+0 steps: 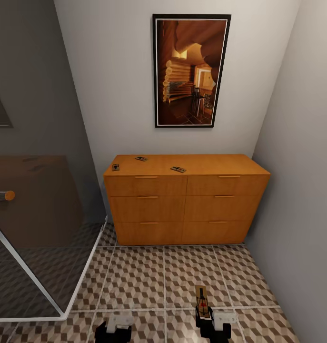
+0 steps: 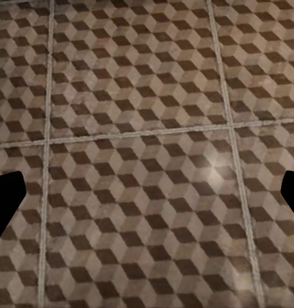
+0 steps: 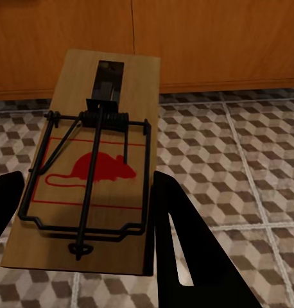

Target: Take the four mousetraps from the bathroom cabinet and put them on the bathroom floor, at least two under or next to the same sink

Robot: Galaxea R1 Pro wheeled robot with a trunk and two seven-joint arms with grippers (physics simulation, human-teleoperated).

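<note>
Patterned bathroom floor [image 1: 149, 276] lay below as your right gripper [image 1: 207, 318] clamped one mousetrap [image 1: 202, 300], carried for placing, left gripper [image 1: 113, 328] spread empty.

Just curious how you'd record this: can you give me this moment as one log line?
right gripper: shut on mousetrap | left gripper: open, nothing held | cabinet top: three mousetraps | sink: unseen

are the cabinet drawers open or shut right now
Shut: all six drawer fronts of the cabinet sit flush, with no gap or pulled-out drawer. Three mousetraps lie on its flat top.
</note>
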